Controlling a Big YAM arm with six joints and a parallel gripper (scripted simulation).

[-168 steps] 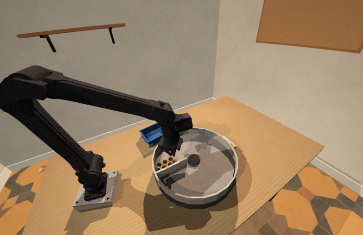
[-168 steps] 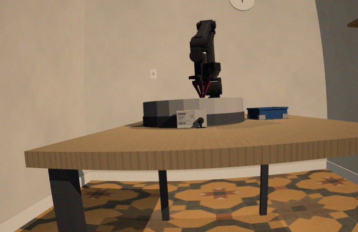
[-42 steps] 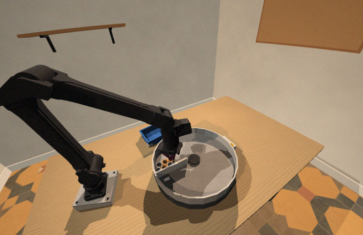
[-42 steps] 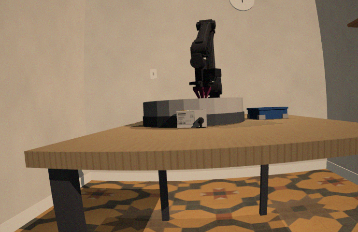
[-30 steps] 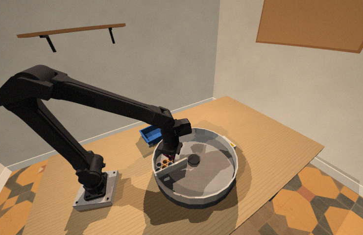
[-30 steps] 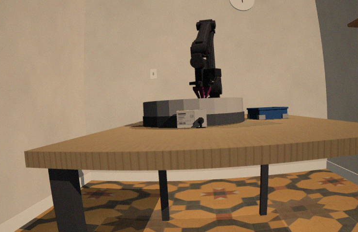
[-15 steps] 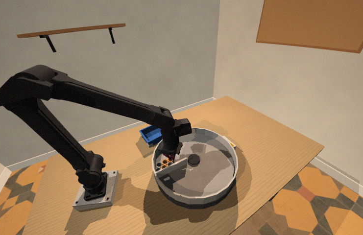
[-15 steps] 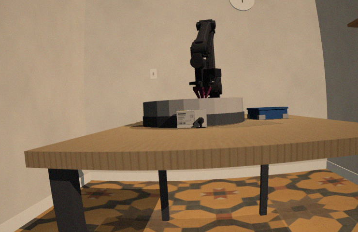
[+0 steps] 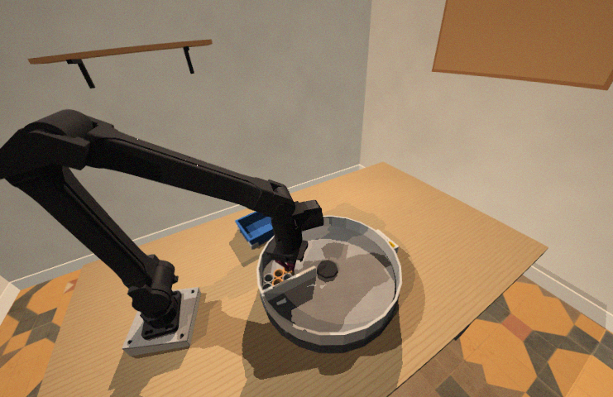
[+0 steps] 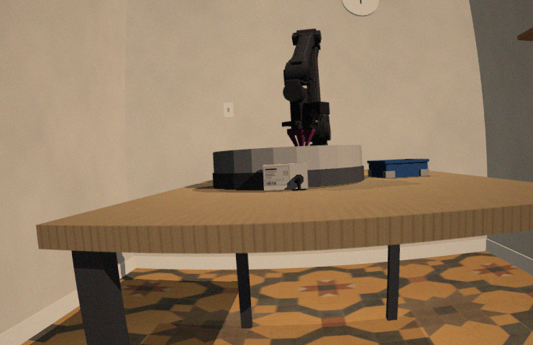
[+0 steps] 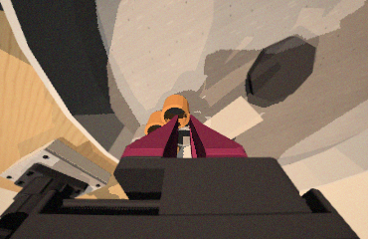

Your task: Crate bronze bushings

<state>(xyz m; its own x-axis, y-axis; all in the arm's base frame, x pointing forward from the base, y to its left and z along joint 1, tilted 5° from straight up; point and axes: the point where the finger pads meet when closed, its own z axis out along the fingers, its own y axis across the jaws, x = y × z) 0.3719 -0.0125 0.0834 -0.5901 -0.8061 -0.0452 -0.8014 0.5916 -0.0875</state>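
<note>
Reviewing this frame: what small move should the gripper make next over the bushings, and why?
Probably open the fingers slightly, then lower onto the orange-bronze ring-shaped bushing at its tips. The maroon-fingered parallel gripper looks nearly shut with nothing between its fingers, poised right at that bushing's rim.
</note>
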